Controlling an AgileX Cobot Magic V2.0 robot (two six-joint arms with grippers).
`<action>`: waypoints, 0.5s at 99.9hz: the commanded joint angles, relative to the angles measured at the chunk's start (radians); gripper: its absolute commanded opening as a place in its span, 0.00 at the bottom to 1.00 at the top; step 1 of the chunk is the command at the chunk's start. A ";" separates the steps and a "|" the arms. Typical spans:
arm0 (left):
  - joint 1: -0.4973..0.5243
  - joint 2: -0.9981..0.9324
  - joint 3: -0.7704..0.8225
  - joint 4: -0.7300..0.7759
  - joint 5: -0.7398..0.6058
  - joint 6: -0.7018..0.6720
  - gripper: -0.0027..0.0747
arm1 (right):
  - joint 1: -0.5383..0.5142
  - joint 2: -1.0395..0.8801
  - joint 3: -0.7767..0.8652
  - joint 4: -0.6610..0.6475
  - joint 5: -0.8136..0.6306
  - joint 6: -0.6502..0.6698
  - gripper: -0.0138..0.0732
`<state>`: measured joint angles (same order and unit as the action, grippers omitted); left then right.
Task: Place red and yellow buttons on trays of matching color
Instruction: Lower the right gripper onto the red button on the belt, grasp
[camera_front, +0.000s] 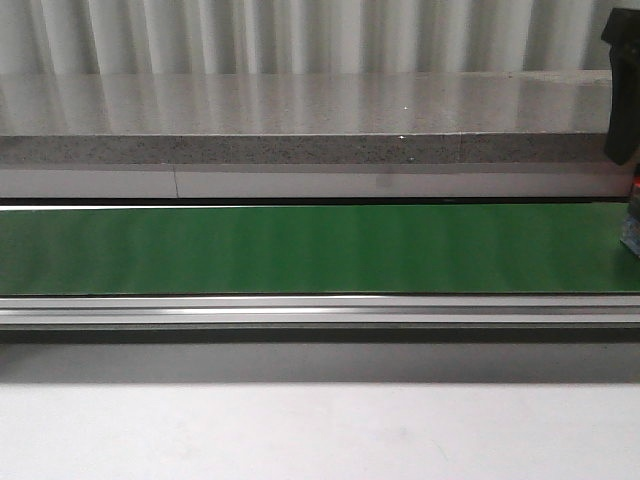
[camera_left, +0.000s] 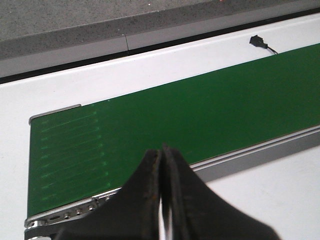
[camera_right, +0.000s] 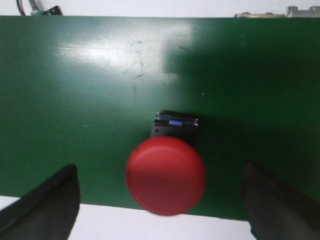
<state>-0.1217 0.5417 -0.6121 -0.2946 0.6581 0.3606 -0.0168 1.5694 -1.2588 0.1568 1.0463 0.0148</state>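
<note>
Hovering over the green belt's (camera_left: 200, 110) left end, left tool (camera_left: 161, 200) pressed closed on nothing. Standing upright on the belt at the far right, red button (camera_right: 165, 175) on its black base (camera_right: 174, 126), framed between right tool's (camera_right: 160, 200) widely spread fingers (camera_right: 50, 202), untouched.

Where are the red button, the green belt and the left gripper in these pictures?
red button (camera_right: 165, 175): right wrist view, middle of its round red cap.
green belt (camera_front: 300, 248): front view, bare middle of its surface.
left gripper (camera_left: 161, 165): left wrist view, where its closed fingertips meet.
</note>
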 joint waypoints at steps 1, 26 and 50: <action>-0.008 0.003 -0.025 -0.023 -0.067 -0.002 0.01 | -0.022 0.004 -0.032 -0.005 -0.032 -0.015 0.82; -0.008 0.003 -0.025 -0.023 -0.067 -0.002 0.01 | -0.052 0.044 -0.032 -0.005 -0.036 -0.015 0.28; -0.008 0.003 -0.025 -0.023 -0.067 -0.002 0.01 | -0.066 0.022 -0.103 -0.043 0.003 -0.015 0.20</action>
<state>-0.1217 0.5417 -0.6121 -0.2946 0.6581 0.3606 -0.0653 1.6509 -1.2951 0.1351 1.0447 0.0121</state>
